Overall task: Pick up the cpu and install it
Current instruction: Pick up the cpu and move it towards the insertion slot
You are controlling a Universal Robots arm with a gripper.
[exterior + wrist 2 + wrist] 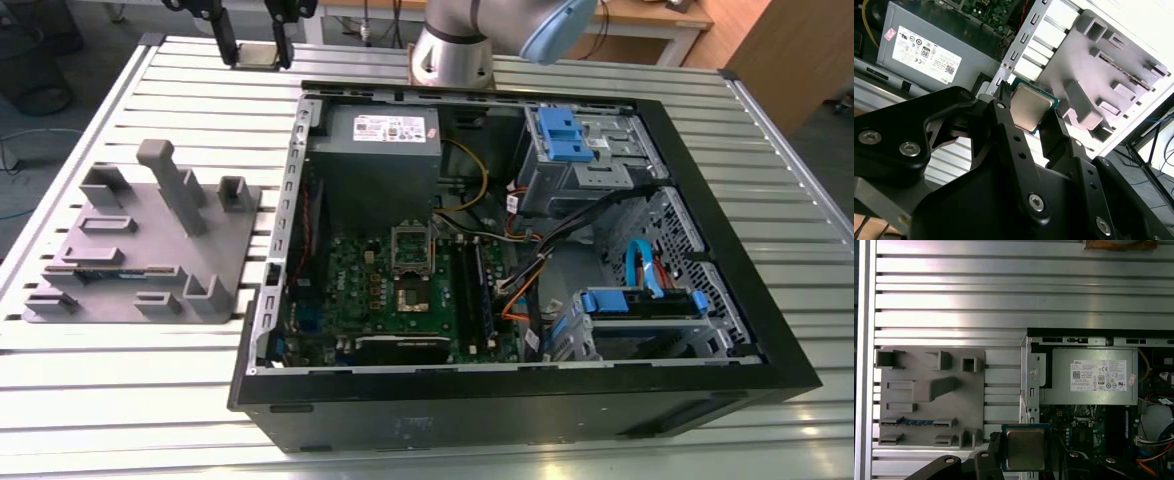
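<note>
Second wrist view: end effector (1029, 105) tight on square cpu (1029, 113), silver-grey top

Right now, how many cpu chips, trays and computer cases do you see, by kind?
Small square silver-topped cpu chip, clamped in the claw: 1
Grey plastic tray with upright blocks: 1
Open black metal computer case: 1
Total: 3
</note>
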